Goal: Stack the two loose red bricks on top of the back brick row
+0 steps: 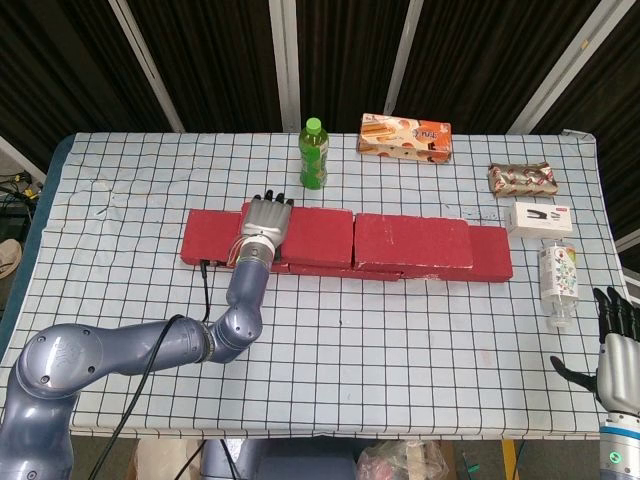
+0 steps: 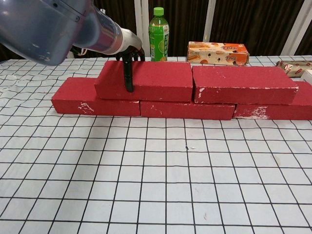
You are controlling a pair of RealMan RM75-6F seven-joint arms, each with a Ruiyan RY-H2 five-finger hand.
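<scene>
Your left hand (image 1: pixel 265 220) lies on top of the left brick (image 2: pixel 156 80), near its left end. The fingers (image 1: pixel 270 203) reach over the top toward the far edge, and the thumb (image 2: pixel 128 73) hangs down the near face. So the hand is clamped on this brick, front to back. The brick is right under your fingers, not off to one side.

The brick runs long from left to right. It sits on the bottom row (image 1: pixel 205 240), and so does the right brick (image 1: pixel 412 240). The two top bricks lie end to end, with only a thin gap between them in the chest view. I judge that both loose bricks are up on the row now.

Your hand holds the brick near its left end, so a push to the right would slide it along its long side toward the right brick.

Your right hand (image 1: pixel 615 345) is well apart, down at the near right corner of the table (image 1: pixel 120 180). Its fingers are spread and it holds nothing. Your left hand is the near one, so this move is for it.
</scene>
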